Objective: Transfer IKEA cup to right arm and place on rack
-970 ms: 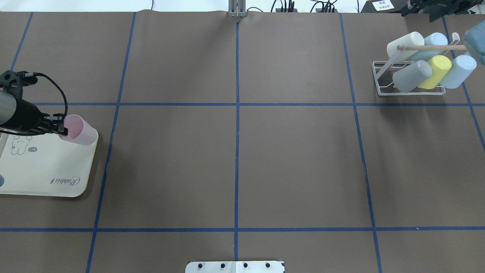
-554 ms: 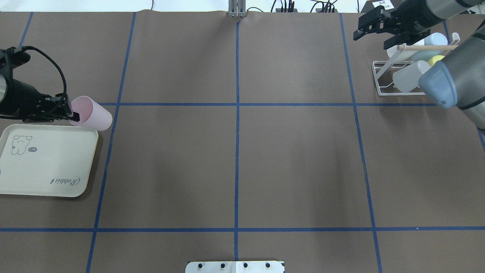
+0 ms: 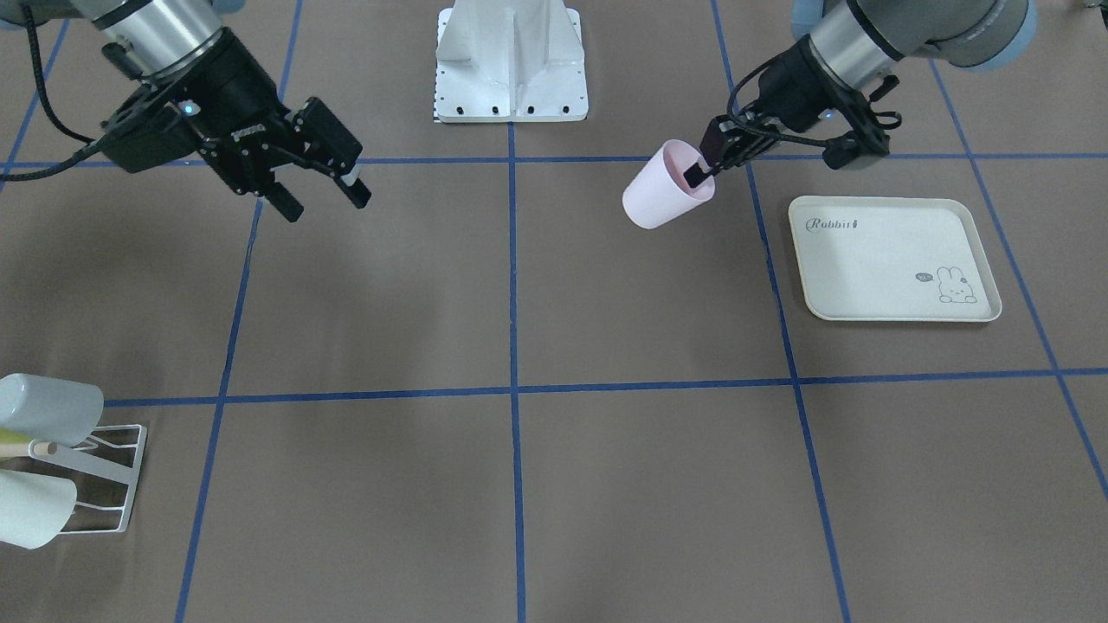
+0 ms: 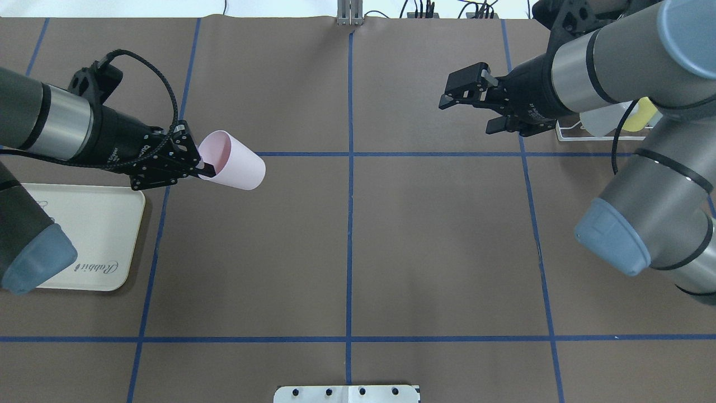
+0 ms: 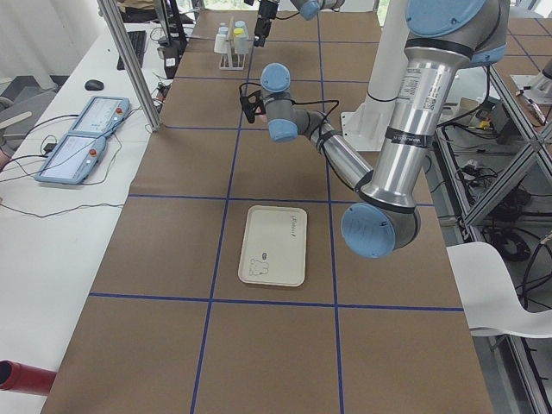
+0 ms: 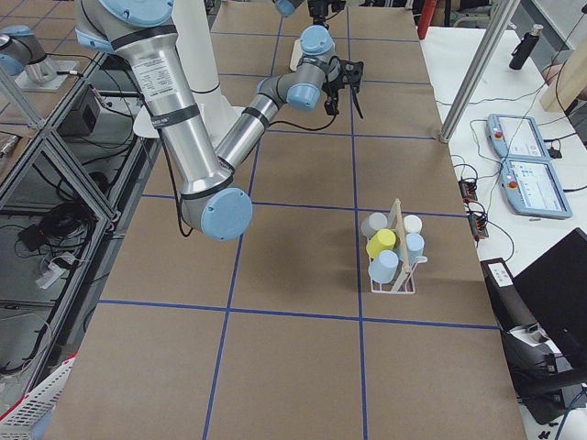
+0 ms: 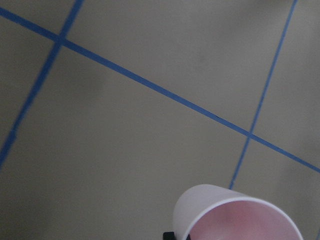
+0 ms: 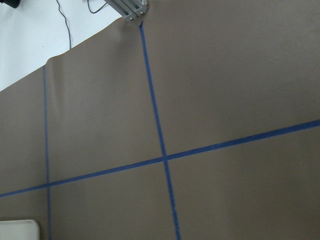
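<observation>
Holding plain pale-pink tapered cup [image 4: 238, 165] by rim, L claw [image 4: 205, 168] clamped; R claw [image 4: 464, 116] spread apart.

Aloft and tipped on its side, pink cup [image 4: 235, 162], mouth toward the left gripper [image 4: 205, 168], pinched at the rim with one finger inside. Well apart, right arm [image 4: 593, 73] stretched toward centre, jaws spread. Far right, white wire rack [image 6: 394, 266], cups [image 6: 381, 243] on its prongs.

My left gripper [image 4: 204, 167] holds the cup [image 4: 232, 162] above the table's [image 4: 436, 240] left half, just right of the tray [image 4: 100, 235]. My right gripper [image 4: 464, 116] hangs opposite, well apart, with the rack [image 3: 139, 459] farther right, in the far corner.
</observation>
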You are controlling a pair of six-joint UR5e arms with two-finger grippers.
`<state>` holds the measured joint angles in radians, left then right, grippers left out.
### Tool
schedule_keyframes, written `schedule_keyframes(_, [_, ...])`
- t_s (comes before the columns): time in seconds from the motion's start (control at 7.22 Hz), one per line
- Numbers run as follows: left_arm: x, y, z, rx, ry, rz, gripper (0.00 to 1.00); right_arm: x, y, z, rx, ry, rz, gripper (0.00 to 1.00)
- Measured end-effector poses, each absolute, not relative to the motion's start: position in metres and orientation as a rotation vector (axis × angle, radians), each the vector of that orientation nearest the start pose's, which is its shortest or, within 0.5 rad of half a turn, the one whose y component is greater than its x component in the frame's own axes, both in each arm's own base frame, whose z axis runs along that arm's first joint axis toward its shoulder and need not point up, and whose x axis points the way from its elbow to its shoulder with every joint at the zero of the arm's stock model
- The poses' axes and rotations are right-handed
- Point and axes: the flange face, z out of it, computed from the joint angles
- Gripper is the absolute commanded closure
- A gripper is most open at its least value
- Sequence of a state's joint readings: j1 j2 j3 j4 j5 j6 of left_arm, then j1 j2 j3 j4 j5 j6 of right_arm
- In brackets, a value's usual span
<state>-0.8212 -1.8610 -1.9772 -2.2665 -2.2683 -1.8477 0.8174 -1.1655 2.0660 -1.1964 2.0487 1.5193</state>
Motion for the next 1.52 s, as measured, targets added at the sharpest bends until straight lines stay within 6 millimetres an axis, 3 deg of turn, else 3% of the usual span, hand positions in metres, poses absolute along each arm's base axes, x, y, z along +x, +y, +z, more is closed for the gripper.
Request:
schedule_keyframes(0.14, [0.305, -0.42, 0.227, -0.225, 1.54, -0.424, 1.0, -0.299, -0.426, 0.172, 0.139, -1.437, 0.354, 0.02])
schedule_keyframes(0.42, [0.323, -0.404, 0.233, -0.263, 1.843, -0.468, 1.0, -0.298, -0.408, 0.205, 0.134, -1.753, 0.307, 0.02])
schedule_keyframes(0.69, [0.353, -0.365, 0.232, -0.347, 2.094, -0.462, 1.0, -0.296, -0.393, 0.216, 0.164, -1.911, 0.215, 0.02])
schedule_keyframes(0.97, [0.371, -0.34, 0.209, -0.476, 2.196, -0.436, 1.0, -0.302, -0.377, 0.21, 0.184, -2.017, 0.122, 0.02])
schedule_keyframes(1.25, [0.377, -0.335, 0.184, -0.596, 2.233, -0.439, 1.0, -0.318, -0.36, 0.206, 0.19, -2.121, 0.045, 0.02])
schedule_keyframes(1.52, [0.377, -0.336, 0.175, -0.626, 2.251, -0.45, 1.0, -0.331, -0.34, 0.199, 0.185, -2.217, 0.005, 0.02])
